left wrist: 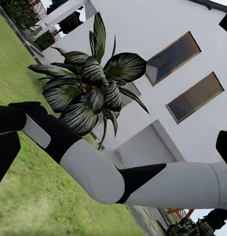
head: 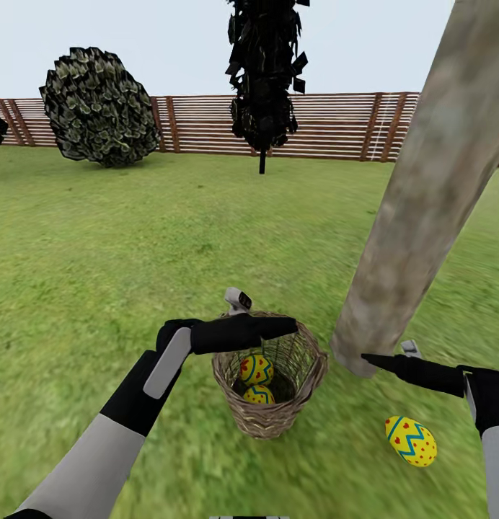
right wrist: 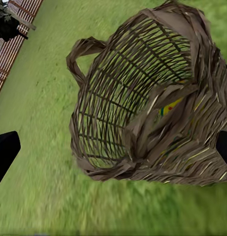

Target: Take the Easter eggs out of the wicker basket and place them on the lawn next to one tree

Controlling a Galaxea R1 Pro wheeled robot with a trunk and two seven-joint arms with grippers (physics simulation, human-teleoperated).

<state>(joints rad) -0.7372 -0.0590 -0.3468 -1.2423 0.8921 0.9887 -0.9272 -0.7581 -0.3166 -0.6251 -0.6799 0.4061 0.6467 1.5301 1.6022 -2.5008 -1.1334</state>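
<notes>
Bright, flat daylight; hardly any shadows, no glare; lawn point(head: 98, 252) texture smeared, wrist views soft.

**Lawn and what rested on it**

A wide stretch of mottled green lawn point(head: 98, 238) was seen, bounded at the far side by a slatted wooden fence point(head: 336, 126). A wicker basket point(head: 278, 414) was set upright on the grass just beside the foot of the thick pale tree point(head: 422, 194). One Easter egg point(head: 410, 440) was laid on the grass near that trunk's base, apart from the basket. A round bush point(head: 98, 108) and a thin-stemmed dark tree point(head: 264, 72) were rooted well beyond the trunk, near the fence.
</notes>
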